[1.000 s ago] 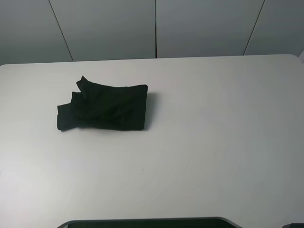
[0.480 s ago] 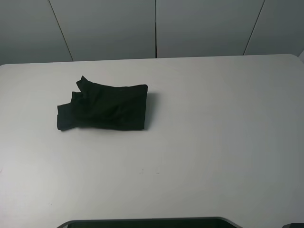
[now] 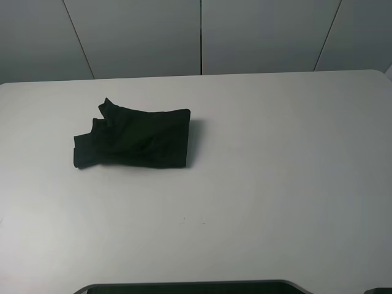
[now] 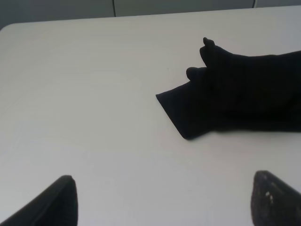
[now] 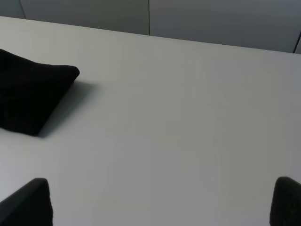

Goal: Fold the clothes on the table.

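Trouble, if it comes, would most likely begin with a poor first pinch: the T-shirt (image 3: 131, 139) lies bunched in several overlapping layers, so a finger closing on the nearest edge could catch two or three plies at once and drag the whole bundle across the smooth table (image 3: 275, 184) instead of opening it out. A second risk is the uneven reach: the garment sits on the left half of the tabletop toward the far edge, near the left gripper (image 4: 164, 200) but well apart from the right gripper (image 5: 162, 202), so a two-handed spread could go lopsided and twist the cloth. Both grippers stand wide open with nothing between their fingertips, only the dark tips showing in the wrist views. The shirt itself looks like a compact, dark, roughly rectangular heap, its right side fairly straight and squared, its left side ragged, with a sleeve or corner flap jutting out flat on the table and a small crumpled peak rising behind it. No printed characters or dots can be seen; the visible surface is plain black with soft creases.
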{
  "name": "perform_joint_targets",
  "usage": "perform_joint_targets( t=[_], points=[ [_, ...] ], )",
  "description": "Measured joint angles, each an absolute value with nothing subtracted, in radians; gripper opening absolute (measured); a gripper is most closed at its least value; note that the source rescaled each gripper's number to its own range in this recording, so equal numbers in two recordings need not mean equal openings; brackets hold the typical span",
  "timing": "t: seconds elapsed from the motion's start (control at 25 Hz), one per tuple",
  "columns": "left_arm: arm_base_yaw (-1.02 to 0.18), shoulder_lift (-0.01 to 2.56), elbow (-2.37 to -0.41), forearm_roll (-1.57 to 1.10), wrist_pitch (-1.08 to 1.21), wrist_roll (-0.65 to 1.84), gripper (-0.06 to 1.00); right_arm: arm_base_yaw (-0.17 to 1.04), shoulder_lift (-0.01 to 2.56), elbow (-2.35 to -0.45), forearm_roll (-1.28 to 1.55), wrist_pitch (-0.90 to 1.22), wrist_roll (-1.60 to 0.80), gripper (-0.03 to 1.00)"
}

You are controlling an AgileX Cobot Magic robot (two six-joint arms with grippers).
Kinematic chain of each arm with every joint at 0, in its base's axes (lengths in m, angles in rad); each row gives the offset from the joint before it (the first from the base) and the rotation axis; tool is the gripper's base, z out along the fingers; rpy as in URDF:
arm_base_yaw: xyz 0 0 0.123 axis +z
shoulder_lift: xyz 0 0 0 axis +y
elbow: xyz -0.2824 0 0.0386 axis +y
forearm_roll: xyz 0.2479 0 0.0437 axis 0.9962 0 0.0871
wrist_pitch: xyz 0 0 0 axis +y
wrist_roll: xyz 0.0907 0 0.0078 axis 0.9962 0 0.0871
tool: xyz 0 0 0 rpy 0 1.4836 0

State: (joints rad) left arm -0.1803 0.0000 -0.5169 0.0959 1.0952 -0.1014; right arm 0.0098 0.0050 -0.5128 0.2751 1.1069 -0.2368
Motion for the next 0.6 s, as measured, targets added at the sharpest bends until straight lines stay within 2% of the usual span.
perform_joint_targets(
  t=[0.4, 0.6],
  points=[
    [-0.180, 0.000, -0.514, 0.094, 1.089, -0.056, 0.96, 0.010, 0.005, -0.513, 0.275, 1.107, -0.237, 1.00],
    [-0.180, 0.000, -0.512, 0.094, 1.089, -0.056, 0.96, -0.062, 0.005, -0.513, 0.275, 1.107, -0.237, 1.00]
  ],
)
